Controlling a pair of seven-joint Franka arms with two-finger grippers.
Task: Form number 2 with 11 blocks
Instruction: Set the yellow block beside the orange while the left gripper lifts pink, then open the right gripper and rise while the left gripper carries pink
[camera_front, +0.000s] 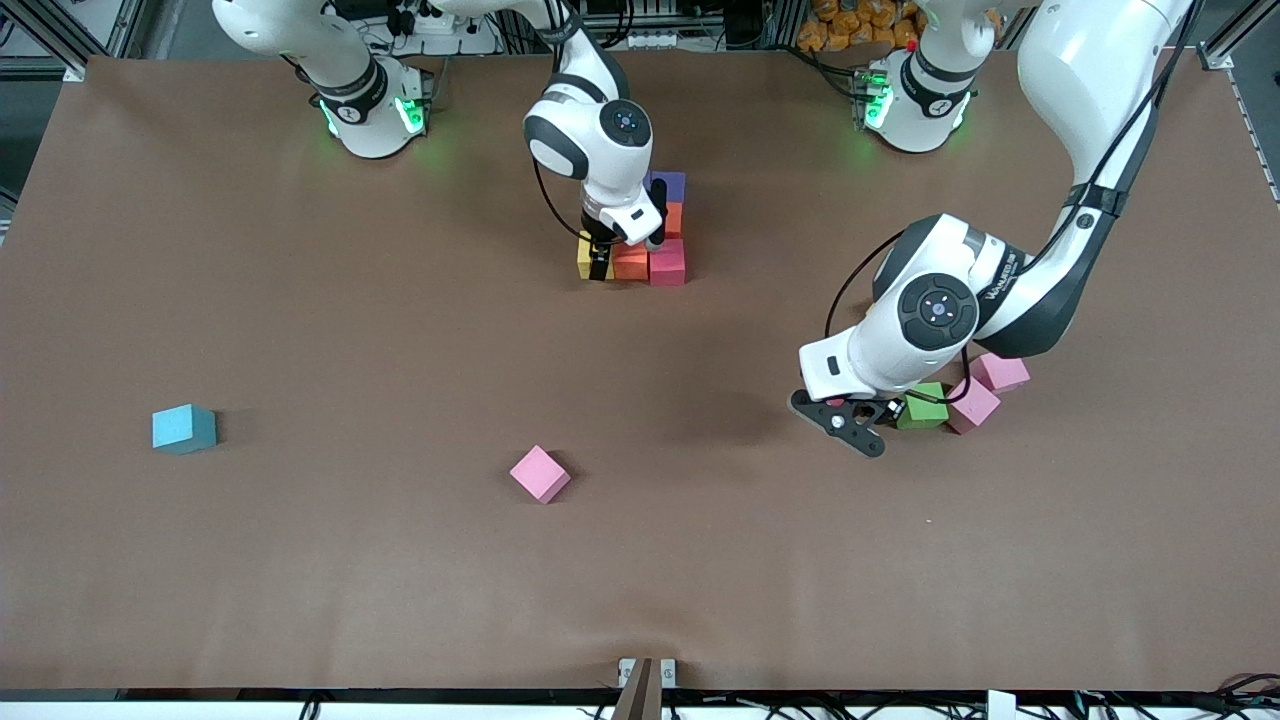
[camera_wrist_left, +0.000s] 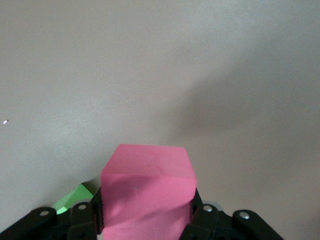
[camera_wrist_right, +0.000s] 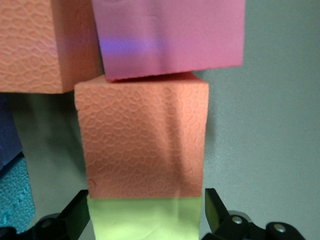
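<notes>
No legible writing shows. Upper centre of the frame, the right gripper (camera_front: 600, 262) stands open around a yellow block (camera_front: 584, 256) in the blocks cluster (camera_front: 652, 250). Right of centre, the left gripper (camera_front: 850, 425) clamps a pink cube (camera_wrist_left: 147, 192) beside the green block (camera_front: 922, 408).

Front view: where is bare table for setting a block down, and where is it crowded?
Free: between the light blue cube and lone pink cube; between that and the block cluster. Crowded: around the left gripper, beside the green cube and two pink cubes.
</notes>
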